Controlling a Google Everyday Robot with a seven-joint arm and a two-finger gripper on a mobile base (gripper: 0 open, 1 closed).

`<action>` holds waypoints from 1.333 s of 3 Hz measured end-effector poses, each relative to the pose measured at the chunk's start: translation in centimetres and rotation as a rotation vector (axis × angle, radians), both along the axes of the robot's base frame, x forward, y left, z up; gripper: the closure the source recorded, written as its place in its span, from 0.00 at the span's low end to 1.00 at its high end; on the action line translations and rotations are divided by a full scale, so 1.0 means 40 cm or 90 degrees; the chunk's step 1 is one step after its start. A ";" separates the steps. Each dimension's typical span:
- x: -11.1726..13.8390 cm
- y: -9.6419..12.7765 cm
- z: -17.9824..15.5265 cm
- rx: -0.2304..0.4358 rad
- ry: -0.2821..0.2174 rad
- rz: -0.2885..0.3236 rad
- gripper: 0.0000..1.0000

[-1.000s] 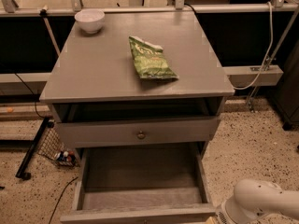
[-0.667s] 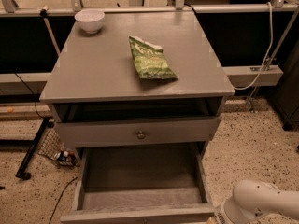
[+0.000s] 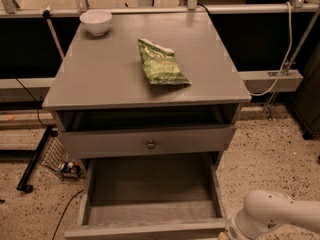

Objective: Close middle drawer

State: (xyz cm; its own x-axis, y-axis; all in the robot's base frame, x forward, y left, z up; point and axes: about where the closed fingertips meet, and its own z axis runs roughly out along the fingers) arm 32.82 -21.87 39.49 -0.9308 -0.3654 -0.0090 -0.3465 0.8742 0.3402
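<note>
Standing pulled far out of the cabinet (image 3: 100, 79), the middle drawer (image 3: 150, 184) shows its whole bare grey box, and its low front runs along the bottom edge of the view. By this, the closing is not yet begun: the full length of the box has to be pushed back until the front meets the cabinet face. Just above it, the top drawer (image 3: 115, 143) with its round knob (image 3: 150, 144) also sits slightly out, with a dark gap over it, but that is not part of the job. On the cabinet top lie a green bag (image 3: 161, 64) and, near the far left corner, a white bowl (image 3: 96, 21), both well apart from the work. The white arm (image 3: 272, 216) comes in at the lower right, just beside the middle drawer's right front corner. The gripper lies past the bottom edge, out of view; it is shut, but whether it is touching anything cannot be told.
</note>
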 end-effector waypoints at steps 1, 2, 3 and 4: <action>0.018 0.025 -0.008 0.026 -0.025 0.019 1.00; 0.036 0.053 -0.007 0.049 -0.056 0.043 1.00; 0.067 0.086 -0.017 0.070 -0.079 0.064 1.00; 0.116 0.129 -0.025 0.086 -0.109 0.094 1.00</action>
